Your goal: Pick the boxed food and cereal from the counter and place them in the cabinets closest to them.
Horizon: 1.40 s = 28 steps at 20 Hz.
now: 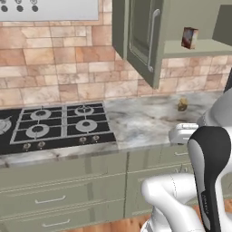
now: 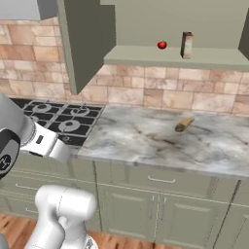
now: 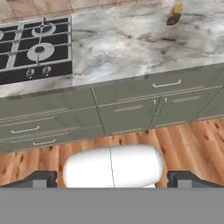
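An olive-green wall cabinet [image 1: 199, 48] [image 2: 146, 56] stands open above the counter, its door [image 1: 144, 41] [image 2: 85, 39] swung out to the left. On its shelf stands one small upright box [image 1: 189, 38] [image 2: 186, 44]; I cannot tell whether it is the boxed food or the cereal. The other of the two is out of view. My gripper [image 3: 113, 180] is open and empty, its fingertips [image 3: 40, 179] far apart. It hangs above counter height and looks down at the counter, the lower cupboards and the floor.
A small red round item [image 2: 162, 45] sits on the shelf left of the box. An oblong brown item [image 1: 182, 104] [image 2: 184, 124] [image 3: 174, 15] lies on the marble counter [image 1: 140, 120] [image 2: 146, 138]. A black gas stove [image 1: 54, 124] [image 2: 63, 119] [image 3: 35, 48] is to the left.
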{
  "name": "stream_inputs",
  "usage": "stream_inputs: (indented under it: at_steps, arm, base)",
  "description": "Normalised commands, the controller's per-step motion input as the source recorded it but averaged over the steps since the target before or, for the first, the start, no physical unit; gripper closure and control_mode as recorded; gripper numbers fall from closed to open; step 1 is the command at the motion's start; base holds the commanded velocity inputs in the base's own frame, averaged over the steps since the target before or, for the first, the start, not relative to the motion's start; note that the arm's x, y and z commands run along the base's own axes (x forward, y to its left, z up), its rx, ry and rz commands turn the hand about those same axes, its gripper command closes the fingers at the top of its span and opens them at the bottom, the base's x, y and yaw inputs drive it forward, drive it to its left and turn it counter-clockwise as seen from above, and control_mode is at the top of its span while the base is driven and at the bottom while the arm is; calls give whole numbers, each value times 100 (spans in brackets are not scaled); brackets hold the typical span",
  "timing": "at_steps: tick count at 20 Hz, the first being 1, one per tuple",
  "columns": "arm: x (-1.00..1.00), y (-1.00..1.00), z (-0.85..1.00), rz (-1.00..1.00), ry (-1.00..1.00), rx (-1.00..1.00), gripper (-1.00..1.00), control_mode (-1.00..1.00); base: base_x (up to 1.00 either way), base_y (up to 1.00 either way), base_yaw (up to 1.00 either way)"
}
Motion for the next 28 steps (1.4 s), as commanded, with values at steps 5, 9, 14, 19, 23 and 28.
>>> stream_inputs:
  at_steps: [5,9,14,19,23,28]
  arm:
    - [0,0,0,0,0,0,-100,100]
    - [0,0,0,0,0,0,-100,100]
    - [0,0,0,0,0,0,-100,100]
    - [0,0,0,0,0,0,-100,100]
    - [0,0,0,0,0,0,-100,100]
    - [0,0,0,0,0,0,-100,100]
  base:
    - [-22,54,0]
    - [-20,57,0]
    - [-21,59,0]
    - [-21,57,0]
    - [-20,56,0]
    - [-20,56,0]
